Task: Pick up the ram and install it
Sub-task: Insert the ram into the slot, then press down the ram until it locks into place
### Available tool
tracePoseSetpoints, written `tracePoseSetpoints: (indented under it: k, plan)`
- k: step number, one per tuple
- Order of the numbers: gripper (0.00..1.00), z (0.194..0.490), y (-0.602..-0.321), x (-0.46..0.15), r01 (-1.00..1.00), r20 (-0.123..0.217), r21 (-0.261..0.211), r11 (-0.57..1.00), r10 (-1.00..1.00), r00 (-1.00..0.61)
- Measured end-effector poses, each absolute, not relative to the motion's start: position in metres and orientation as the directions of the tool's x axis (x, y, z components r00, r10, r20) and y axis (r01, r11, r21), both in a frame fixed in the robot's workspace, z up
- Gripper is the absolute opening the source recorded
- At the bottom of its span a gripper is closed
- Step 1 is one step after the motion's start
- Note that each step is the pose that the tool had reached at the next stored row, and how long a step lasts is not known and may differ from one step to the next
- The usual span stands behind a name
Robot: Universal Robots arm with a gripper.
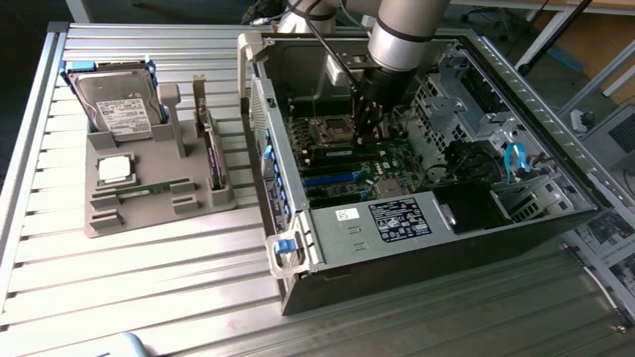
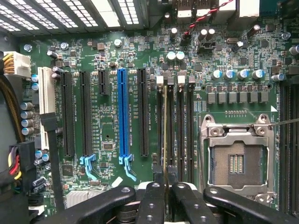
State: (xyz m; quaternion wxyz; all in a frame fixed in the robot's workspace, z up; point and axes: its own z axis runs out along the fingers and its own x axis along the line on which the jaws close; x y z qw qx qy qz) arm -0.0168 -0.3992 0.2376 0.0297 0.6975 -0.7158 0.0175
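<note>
Your gripper (image 2: 165,187) is down inside the open computer case (image 1: 297,249), which lies on its side on the right half of the slatted worktop (image 1: 149,286) as the exterior view shows it. The exterior view places the gripper (image 1: 372,128) low over the motherboard (image 1: 397,160), beside the processor socket.

Tool state: the jaws are closed on the ram (image 2: 164,130). In the wrist view the stick appears edge-on as a thin pale line running out from between the fingertips (image 2: 152,196). It lies in line with one of the black memory slots (image 2: 180,126), between the long black expansion slot and the processor socket (image 2: 236,163). Whether the ram is fully seated in that slot cannot be determined.

The blue expansion slot (image 2: 122,112) stands further over on the board, with its latch at the gripper end.

Near the worktop's far edge and toward the exterior view's left sits the grey parts fixture (image 1: 104,219). It carries:
- a hard drive (image 1: 119,104), propped at the far end
- a square silver processor chip (image 1: 116,169)
- a second memory stick (image 1: 149,190), lying flat in its groove
- an upright expansion card (image 1: 208,149) on the side nearest the case
</note>
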Motion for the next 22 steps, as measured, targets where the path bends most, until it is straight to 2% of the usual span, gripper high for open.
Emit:
tracePoseSetpoints:
  k: [22]
  plan:
    - [0.13, 0.2382, -0.4005, -0.0167, -1.0, 0.067, 0.016, 0.006, -0.998, -0.005]
